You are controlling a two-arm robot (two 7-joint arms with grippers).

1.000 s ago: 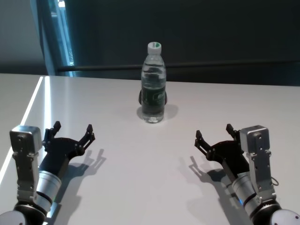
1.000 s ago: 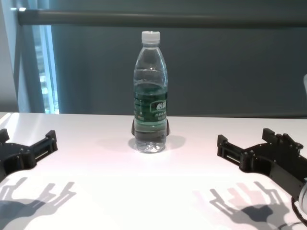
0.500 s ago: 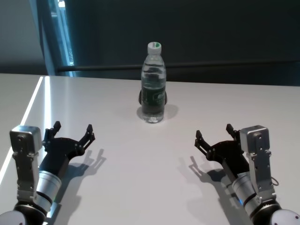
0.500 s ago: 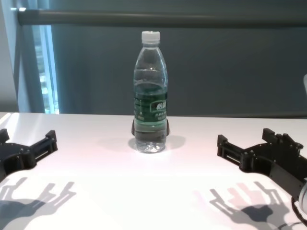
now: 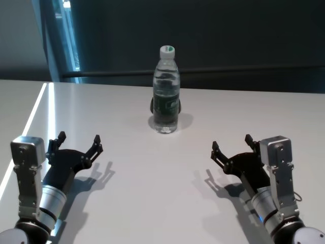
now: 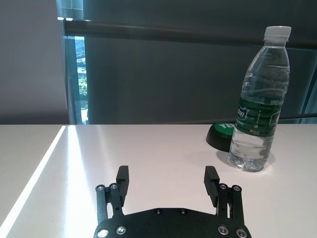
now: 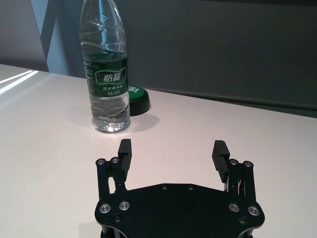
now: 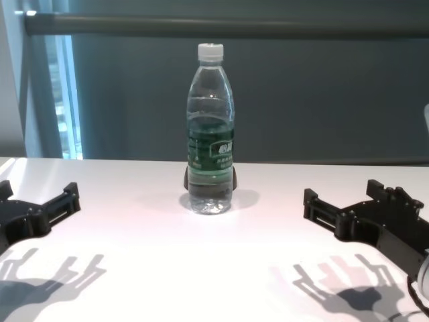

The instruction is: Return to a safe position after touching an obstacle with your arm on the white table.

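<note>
The clear water bottle (image 5: 166, 91) with a white cap and dark green label stands upright near the middle of the white table (image 5: 152, 203). It also shows in the chest view (image 8: 211, 134), the left wrist view (image 6: 258, 104) and the right wrist view (image 7: 106, 74). My left gripper (image 5: 79, 143) is open and empty, low over the table at the near left, well short of the bottle. My right gripper (image 5: 231, 146) is open and empty at the near right, also apart from the bottle. Both show open jaws in their wrist views, left (image 6: 167, 179) and right (image 7: 172, 154).
A low dark round object with a green top (image 7: 137, 97) sits on the table right behind the bottle. A dark wall and a horizontal rail (image 8: 221, 25) run behind the table's far edge. A bright window strip (image 5: 65, 35) is at the far left.
</note>
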